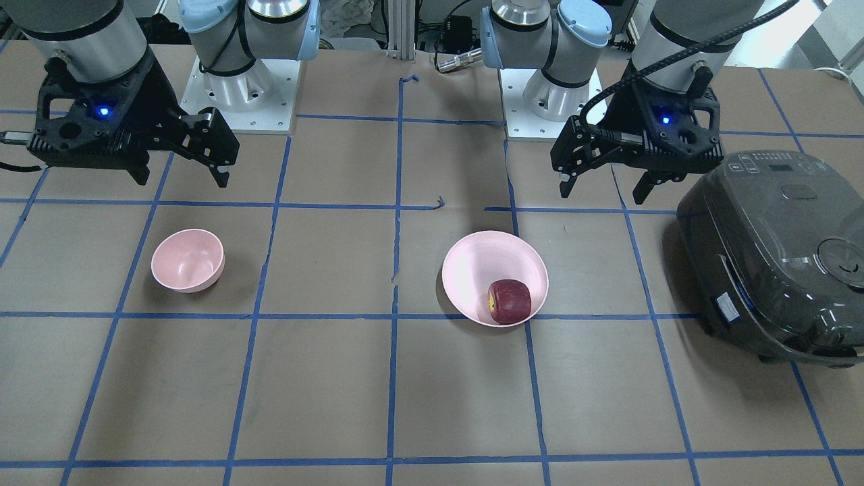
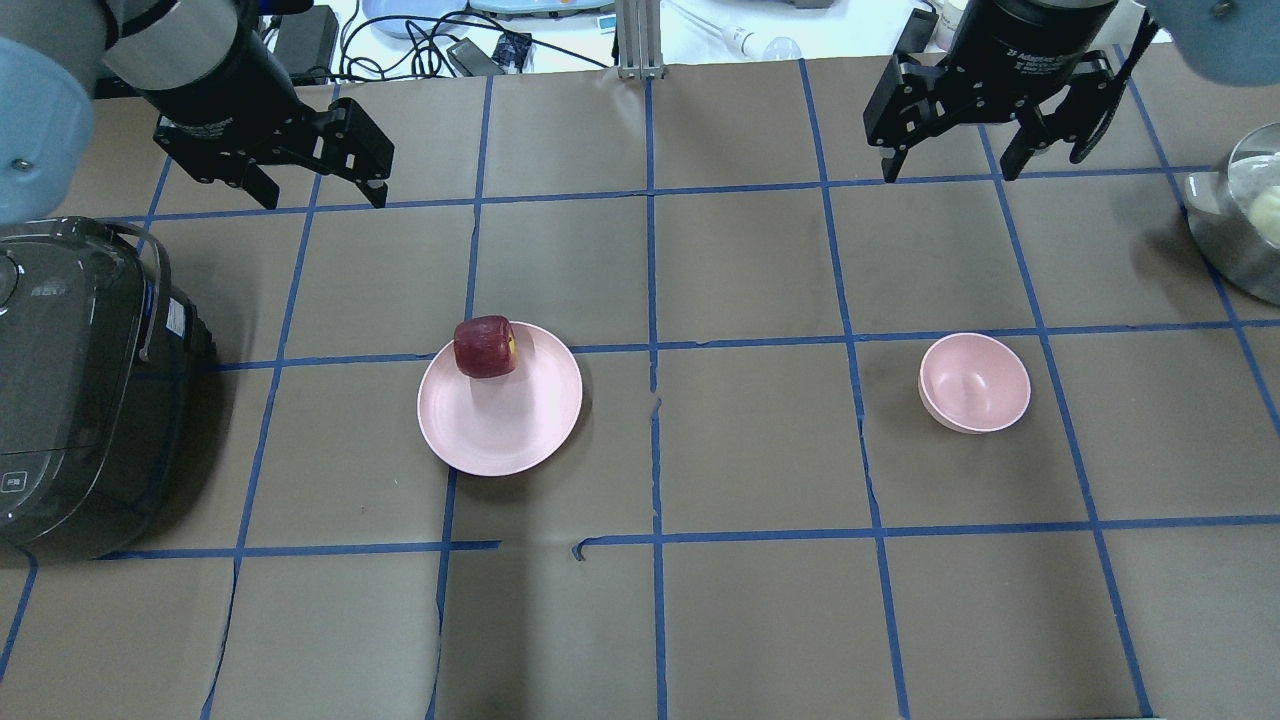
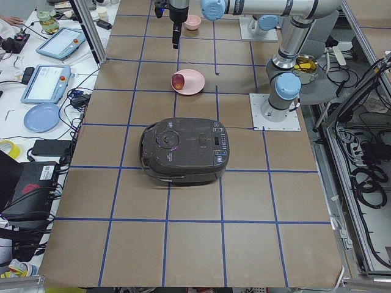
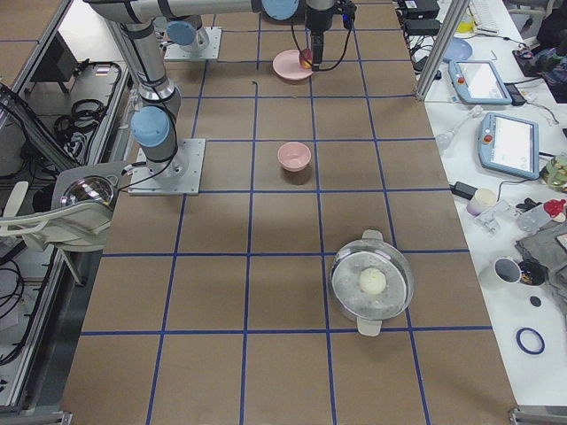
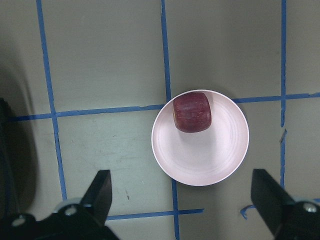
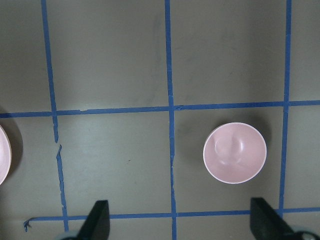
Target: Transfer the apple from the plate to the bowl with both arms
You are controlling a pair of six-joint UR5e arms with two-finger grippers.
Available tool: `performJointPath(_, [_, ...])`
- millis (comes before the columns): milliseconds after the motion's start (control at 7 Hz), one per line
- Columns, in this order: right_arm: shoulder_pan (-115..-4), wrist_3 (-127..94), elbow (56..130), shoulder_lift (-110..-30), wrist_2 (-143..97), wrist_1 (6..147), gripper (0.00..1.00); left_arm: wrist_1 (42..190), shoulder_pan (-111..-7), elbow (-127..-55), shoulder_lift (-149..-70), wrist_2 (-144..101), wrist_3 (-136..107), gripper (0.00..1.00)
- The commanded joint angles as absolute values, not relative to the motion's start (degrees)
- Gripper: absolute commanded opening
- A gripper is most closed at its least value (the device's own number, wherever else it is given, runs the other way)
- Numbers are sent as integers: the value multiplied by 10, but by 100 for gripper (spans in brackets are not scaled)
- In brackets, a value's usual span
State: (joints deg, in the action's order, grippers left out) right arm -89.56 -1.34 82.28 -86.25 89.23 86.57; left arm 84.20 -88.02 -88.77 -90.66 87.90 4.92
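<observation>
Left gripper [image 1: 601,192], front view: hangs high, jaws wide, holding nothing, on the plate [image 1: 472,260] side of the table. Prob. so it can drop onto the apple [image 1: 509,302]. Right gripper [image 1: 181,174] is wide & empty too, up near the bowl [image 1: 187,260], likely waiting for a pass.

Overhead: apple sits on the plate, at the edge far from the robot. Bowl has nothing in it and is well apart from the plate.

Left wrist cam: apple on plate, below the spread fingers.

Right side view: metal pot [image 4: 372,283] holds a white ball.

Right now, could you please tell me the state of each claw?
Left claw: open, holding nothing.
Right claw: open, holding nothing.
</observation>
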Motion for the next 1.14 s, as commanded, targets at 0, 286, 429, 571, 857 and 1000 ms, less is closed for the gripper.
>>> performJointPath(0, [-896,-13,823,-862,893,865,100,841,-881,-889,-908,876,48,100])
performJointPath(286, [-896,-13,823,-862,893,860,100,842,-882,-889,-903,881,48,100])
performJointPath(429, [-896,-13,823,-862,894,860,100,842,-882,-889,-904,875,48,100])
performJointPath(571, [-896,-13,823,-862,894,860,100,840,-882,-889,-908,875,47,100])
performJointPath(857, [-896,-13,824,-863,894,860,100,839,-882,-890,-907,875,47,100])
performJointPath(1000, [-896,-12,824,-863,895,860,100,839,-882,-892,-907,875,47,100])
